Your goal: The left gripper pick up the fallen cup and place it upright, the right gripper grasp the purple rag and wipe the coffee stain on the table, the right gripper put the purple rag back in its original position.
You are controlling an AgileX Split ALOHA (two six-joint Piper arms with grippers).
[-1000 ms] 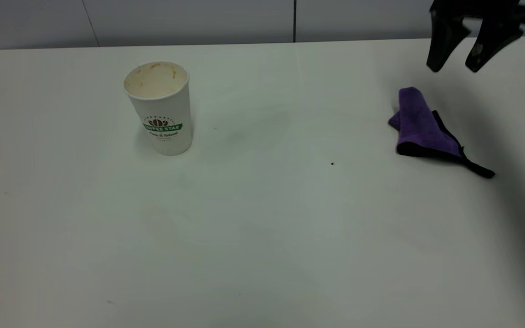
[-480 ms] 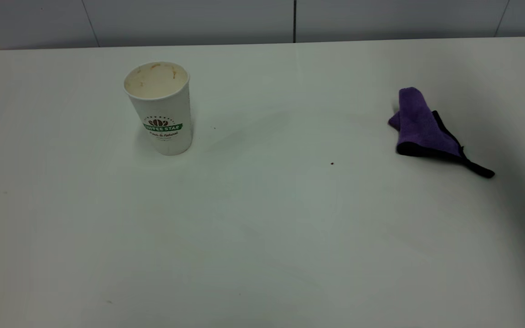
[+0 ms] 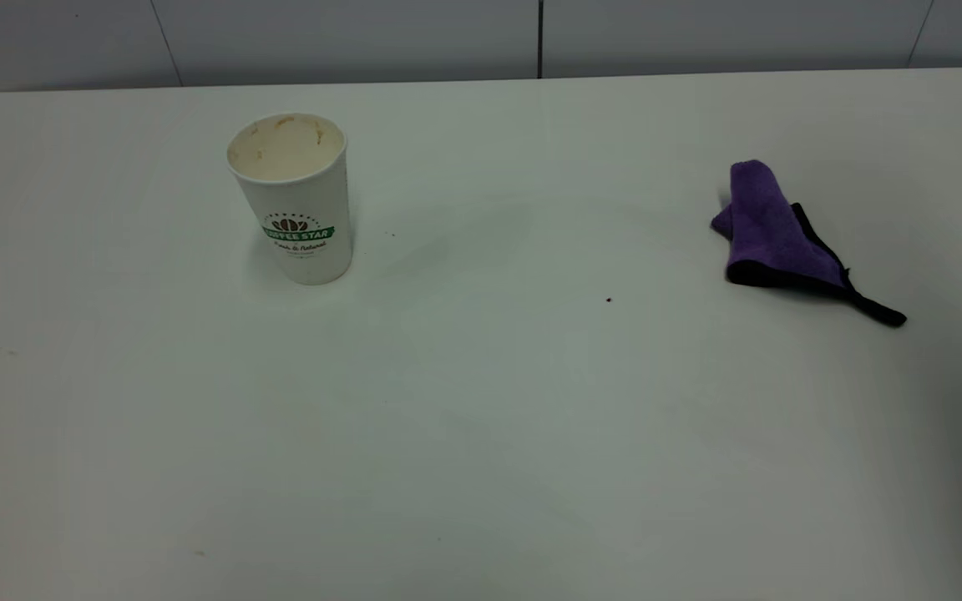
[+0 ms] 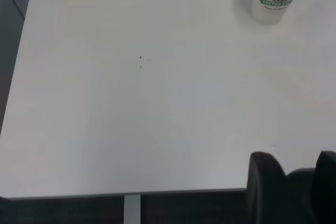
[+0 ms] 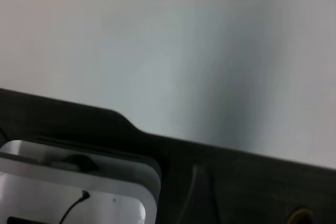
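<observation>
Cup (image 3: 291,197): upright, at ten o'clock on the table (image 3: 481,434).
Purple rag (image 3: 775,234): lying crumpled at two o'clock.
Left gripper (image 4: 291,192): finger state unclear.
Right gripper: unseen.

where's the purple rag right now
In the exterior view the purple rag lies bunched on the right side of the table, far to the right of the upright cup, with no gripper near it.
</observation>
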